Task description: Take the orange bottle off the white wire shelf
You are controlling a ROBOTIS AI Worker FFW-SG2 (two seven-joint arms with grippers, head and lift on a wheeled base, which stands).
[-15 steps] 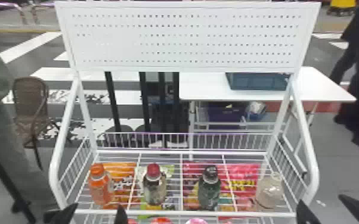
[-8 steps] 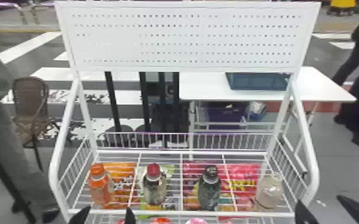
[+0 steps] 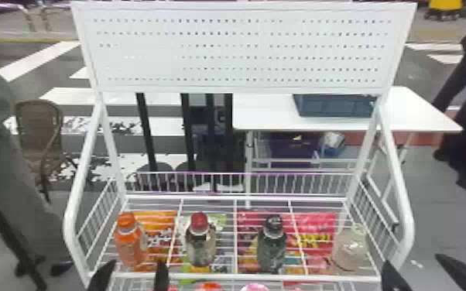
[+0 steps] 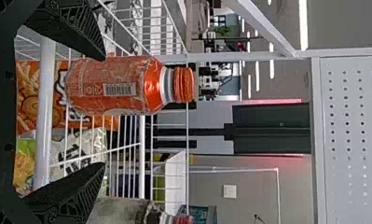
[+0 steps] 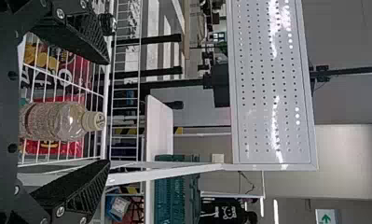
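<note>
White wire shelf, left jaws now nearer orange bottle

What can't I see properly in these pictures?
Smallest words on the orange bottle: too tiny, left wrist view.
Part of the red-capped bottle: cut off, left wrist view's edge.
Base of the clear bottle: behind the right tool, right wrist view.

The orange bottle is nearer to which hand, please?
Left. The left hand is just in front of the orange bottle; the right hand is at the right end of the shelf.
</note>
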